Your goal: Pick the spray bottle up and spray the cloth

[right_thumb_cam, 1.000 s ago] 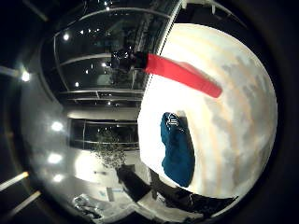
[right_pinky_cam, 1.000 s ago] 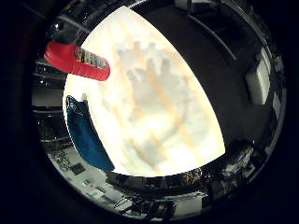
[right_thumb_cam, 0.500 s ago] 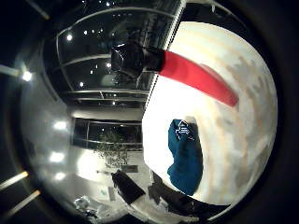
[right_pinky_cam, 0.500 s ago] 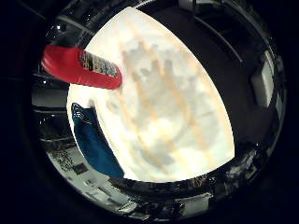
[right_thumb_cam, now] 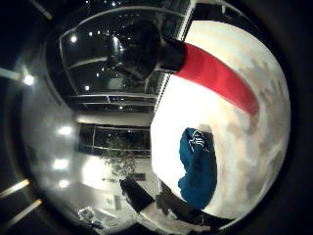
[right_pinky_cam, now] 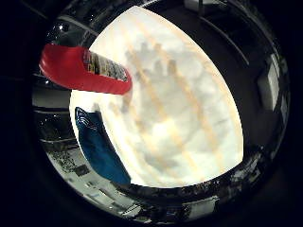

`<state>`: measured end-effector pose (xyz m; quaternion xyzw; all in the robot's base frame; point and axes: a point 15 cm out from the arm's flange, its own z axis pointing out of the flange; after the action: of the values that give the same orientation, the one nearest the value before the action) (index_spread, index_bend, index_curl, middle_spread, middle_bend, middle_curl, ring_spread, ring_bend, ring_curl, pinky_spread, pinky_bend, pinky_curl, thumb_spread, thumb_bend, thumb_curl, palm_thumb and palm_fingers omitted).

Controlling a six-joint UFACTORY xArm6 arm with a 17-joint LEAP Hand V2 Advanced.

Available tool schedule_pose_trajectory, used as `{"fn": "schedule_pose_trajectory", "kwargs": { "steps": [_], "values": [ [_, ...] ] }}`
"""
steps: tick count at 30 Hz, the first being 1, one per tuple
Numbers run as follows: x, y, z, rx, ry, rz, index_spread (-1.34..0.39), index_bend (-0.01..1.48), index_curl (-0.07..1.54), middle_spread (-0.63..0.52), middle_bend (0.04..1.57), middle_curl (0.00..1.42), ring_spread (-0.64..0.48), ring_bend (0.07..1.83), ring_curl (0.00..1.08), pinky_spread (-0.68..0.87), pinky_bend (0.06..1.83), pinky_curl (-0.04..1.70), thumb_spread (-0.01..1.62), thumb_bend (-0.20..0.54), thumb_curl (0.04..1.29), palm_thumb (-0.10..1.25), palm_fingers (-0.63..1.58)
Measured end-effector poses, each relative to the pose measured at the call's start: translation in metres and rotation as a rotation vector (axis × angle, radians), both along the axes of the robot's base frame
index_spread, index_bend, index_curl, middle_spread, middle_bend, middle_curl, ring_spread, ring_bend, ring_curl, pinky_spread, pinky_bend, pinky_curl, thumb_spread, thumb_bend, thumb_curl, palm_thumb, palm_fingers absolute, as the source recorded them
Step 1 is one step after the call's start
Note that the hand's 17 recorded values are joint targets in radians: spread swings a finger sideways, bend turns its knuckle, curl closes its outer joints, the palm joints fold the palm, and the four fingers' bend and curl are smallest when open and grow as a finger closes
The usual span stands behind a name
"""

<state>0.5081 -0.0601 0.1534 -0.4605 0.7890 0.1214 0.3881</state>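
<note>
Pale wood table [right_pinky_cam: 189, 118] fills the view under the palm, dark room w/ ceiling lights beyond its edge. Red spray bottle [right_thumb_cam: 215, 78] stands on it near the edge, black trigger head [right_thumb_cam: 139, 49] looming large, so it's close to the palm. Blue cloth [right_thumb_cam: 198, 169] lies crumpled just beside the bottle, apart from it. No part of the hand shows; can't tell finger state. Risks, as I judge: bottle looks tall and narrow, so an off-centre approach could tip it or shove it off the edge; fingers closing on the head rather than the body may fire spray early or slip.
</note>
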Motion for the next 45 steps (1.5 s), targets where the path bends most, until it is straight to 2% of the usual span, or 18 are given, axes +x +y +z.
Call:
{"fn": "schedule_pose_trajectory", "kwargs": {
  "steps": [10,36,38,42,45],
  "values": [
    [0.004,-0.004,-0.004,-0.011,0.002,-0.007,-0.10,0.15,0.25,0.18,0.22,0.35,0.21,0.36,0.27,0.32,0.34,0.32,0.90,-0.032,0.29,0.23,0.03],
    [0.043,0.017,-0.002,0.015,-0.027,-0.002,-0.10,0.15,0.26,0.15,0.21,0.35,0.19,0.39,0.27,0.31,0.29,0.32,0.92,-0.029,0.29,0.25,0.09],
    [0.043,0.015,-0.004,0.012,-0.026,-0.008,-0.10,0.15,0.26,0.11,0.24,0.36,0.17,0.45,0.29,0.31,0.26,0.31,0.93,-0.022,0.29,0.27,0.18],
    [0.047,0.011,-0.006,0.016,-0.036,-0.036,-0.14,0.15,0.25,0.00,0.39,0.42,0.03,0.59,0.33,0.22,0.28,0.31,0.99,-0.014,0.30,0.38,0.38],
    [0.049,0.010,-0.005,0.020,-0.052,-0.042,-0.20,0.17,0.27,-0.08,0.49,0.48,-0.09,0.76,0.39,0.10,0.30,0.31,1.01,-0.013,0.30,0.45,0.52]
  ]
}}
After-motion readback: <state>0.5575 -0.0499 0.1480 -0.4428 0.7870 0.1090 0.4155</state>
